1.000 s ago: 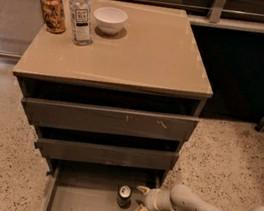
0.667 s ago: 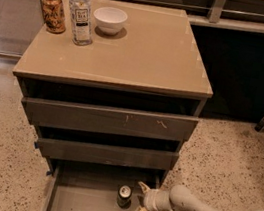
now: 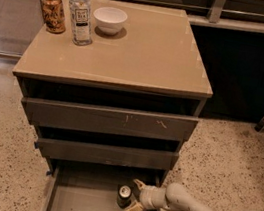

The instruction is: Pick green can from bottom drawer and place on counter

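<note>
Your tool (image 3: 134,196) has edged slightly nearer the small green can with a silver top (image 3: 124,196), which stands upright in the open shallow dark bottom drawer (image 3: 75,199). Your pale arm (image 3: 192,210) reaches in low from the right, fingers (image 3: 133,209) spread wide beside the can; no label readable.

Green can (image 3: 124,196) colour lost in shadow; pincer (image 3: 134,196) beside it in bottom drawer (image 3: 80,199).
</note>
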